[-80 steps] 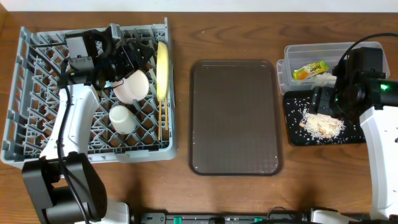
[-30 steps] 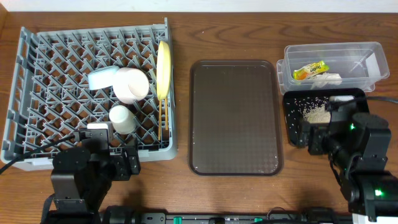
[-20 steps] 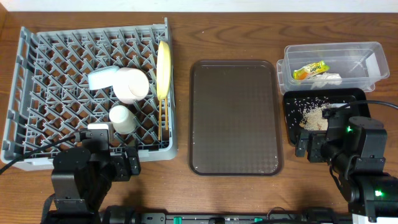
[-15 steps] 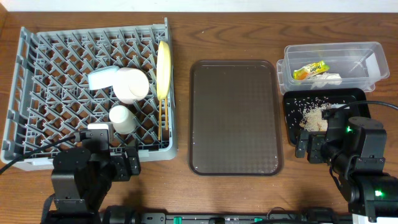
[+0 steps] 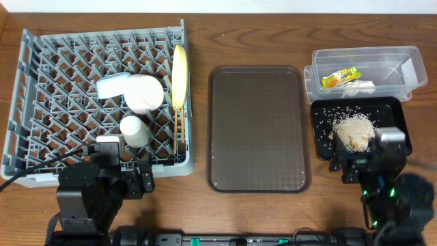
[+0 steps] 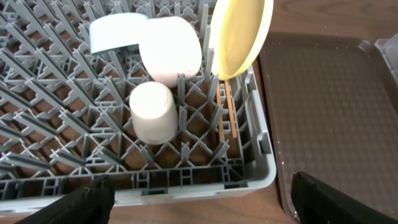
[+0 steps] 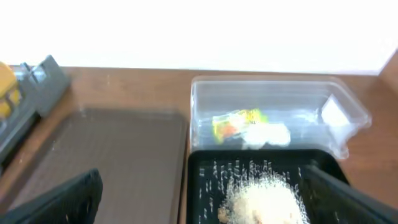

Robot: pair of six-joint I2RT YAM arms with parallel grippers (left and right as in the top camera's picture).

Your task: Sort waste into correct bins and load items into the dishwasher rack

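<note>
Leave left gripper (image 6: 205, 199) and right gripper (image 7: 199, 199) raised high at the near table edge, each with fingers spread wide and nothing between them, left just before dishwasher rack (image 5: 41, 157), right just before black tray (image 5: 321, 147). Check outward: yellow plate (image 5: 179, 75) on edge, blue bowl (image 5: 109, 87), white bowl (image 5: 143, 92), cup (image 5: 134, 130) and chopsticks (image 5: 177, 133) inside that rack; snack wrapper (image 5: 339, 77) and white wrapper (image 5: 360, 85) in clear tub (image 5: 410, 68); rice scraps (image 5: 354, 131) heaped in that tray. Judge sorting apparently complete, so avoid any reach that might knock the plate.
</note>
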